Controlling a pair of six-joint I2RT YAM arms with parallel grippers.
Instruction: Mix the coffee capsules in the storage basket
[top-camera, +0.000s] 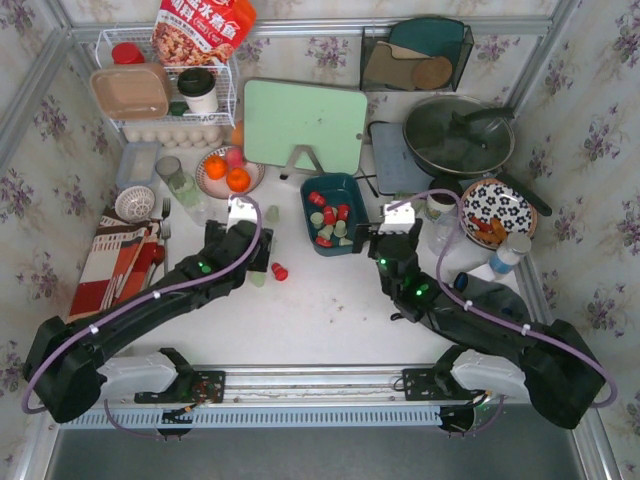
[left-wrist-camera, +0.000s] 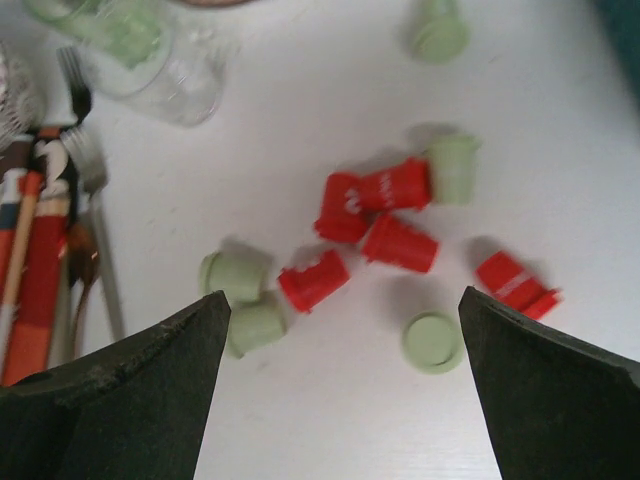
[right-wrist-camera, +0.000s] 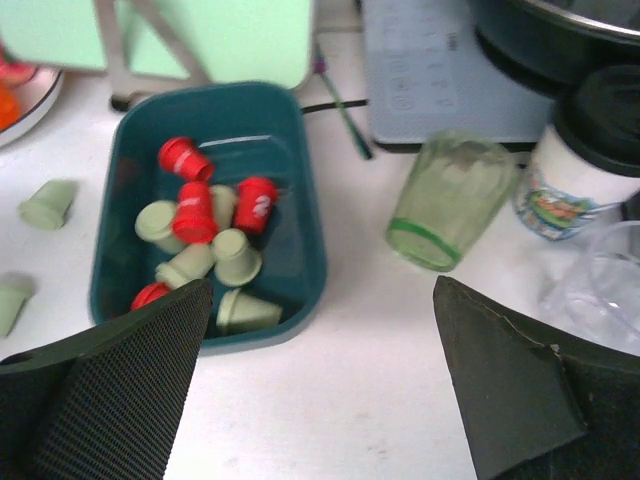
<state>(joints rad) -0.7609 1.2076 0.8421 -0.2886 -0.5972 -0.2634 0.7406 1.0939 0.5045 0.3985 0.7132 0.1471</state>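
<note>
The storage basket (top-camera: 345, 190) stands on the white table (top-camera: 320, 310) at mid-depth, just in front of a propped mint cutting board (top-camera: 305, 125) and between the two arms. Inside it lies a loose heap of coffee capsules, red ones (right-wrist-camera: 197, 212) and pale green ones (right-wrist-camera: 235, 257) jumbled together, most of them tipped on their sides toward the near half of the bin. More capsules are scattered on the table to the left of the basket. The left wrist view shows a red cluster (left-wrist-camera: 385, 215) touching one another, with pale green ones (left-wrist-camera: 235, 275) lying singly or in pairs around it. The left end effector (left-wrist-camera: 340, 310) hangs over this scatter with its fingers spread wide and nothing between them. The right end effector (right-wrist-camera: 322, 300) is also spread wide and empty, sitting just right of the basket near its front corner. A green glass cup (right-wrist-camera: 445, 205) stands upright to the right of the basket, and a plate of oranges (top-camera: 228, 172) sits behind the loose capsules.
</note>
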